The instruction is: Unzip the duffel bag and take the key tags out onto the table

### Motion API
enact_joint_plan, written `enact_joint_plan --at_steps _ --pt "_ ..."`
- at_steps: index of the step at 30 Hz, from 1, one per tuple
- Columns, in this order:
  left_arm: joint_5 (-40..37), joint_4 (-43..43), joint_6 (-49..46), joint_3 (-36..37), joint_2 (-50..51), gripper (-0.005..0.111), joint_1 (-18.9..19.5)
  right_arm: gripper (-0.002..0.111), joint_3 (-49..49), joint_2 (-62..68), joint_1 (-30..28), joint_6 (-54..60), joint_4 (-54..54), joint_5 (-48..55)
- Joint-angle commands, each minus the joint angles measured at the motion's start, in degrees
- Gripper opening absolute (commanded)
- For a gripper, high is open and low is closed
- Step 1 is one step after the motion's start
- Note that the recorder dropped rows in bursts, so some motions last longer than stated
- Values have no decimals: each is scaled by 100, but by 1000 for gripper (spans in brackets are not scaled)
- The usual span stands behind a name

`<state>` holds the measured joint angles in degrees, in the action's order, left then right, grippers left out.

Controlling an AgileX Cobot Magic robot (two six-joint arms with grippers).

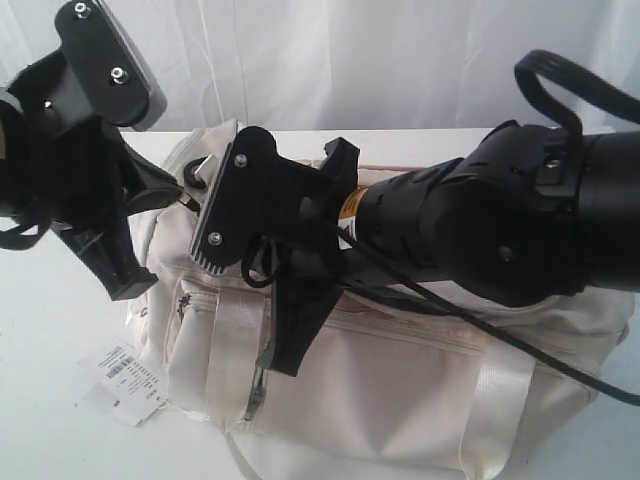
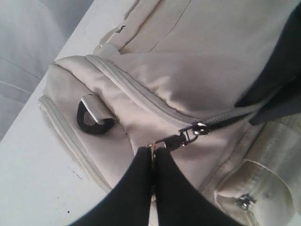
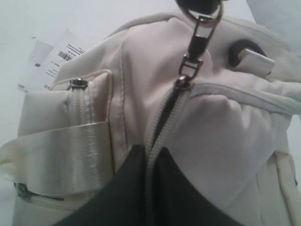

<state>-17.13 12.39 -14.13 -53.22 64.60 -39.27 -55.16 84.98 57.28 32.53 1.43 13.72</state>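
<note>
**Item:** large cream fabric duffel bag (image 1: 400, 390), lying on its side on the broad white tabletop (image 1: 50, 300); a white paper barcode label (image 1: 125, 375) lies just beside its near end.

**Closure:** main zipper, metal slider (image 2: 200, 128) near the bag's end, close to a black D-ring (image 2: 91, 123). A narrow dark slit shows next to the slider in the right wrist view; how far the zipper is open cannot be told.

**Left end effector** (image 2: 151, 153): black fingers pressed together, pinching the small metal pull ring (image 2: 149, 145) clipped to the slider.

**Right end effector** (image 3: 149, 153): reaches across the bag's top, fingers closed on the zipper seam, apparently bracing the fabric.

**Colourful plastic key tags:** not visible in any view; presumably inside the bag.

**Step in hand:** unzipping.

**Next move:** likely a brief draw of the ring along the zipper line while the right side anchors the fabric, then both grippers let go.
</note>
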Motion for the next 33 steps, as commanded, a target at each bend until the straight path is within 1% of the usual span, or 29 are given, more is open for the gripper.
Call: enact_joint_plan --at_steps 1,5,12,15,19,24,29,33 --pt "453 179 -18 -10 239 0 99 0 35 -56 -41 -283 9 769" --pt "909 179 38 -10 424 0 365 0 35 -78 -41 -296 9 826" --pt "2029 179 38 -33 616 0 726 0 35 -90 -41 -481 9 826" --pt "2039 141 129 -232 843 0 837 0 35 -90 -41 -480 9 849" --pt "2088 141 212 -676 1297 0 1004 0 35 -90 -41 -568 9 937" --pt "2027 141 178 -1494 2006 0 1061 0 35 -90 -41 -725 9 939" --pt "1920 182 -173 -2249 2752 0 1061 0 35 -90 -41 -723 9 1056" --pt "1832 182 -226 -2842 3355 0 1270 0 35 -90 -41 -844 9 1171"
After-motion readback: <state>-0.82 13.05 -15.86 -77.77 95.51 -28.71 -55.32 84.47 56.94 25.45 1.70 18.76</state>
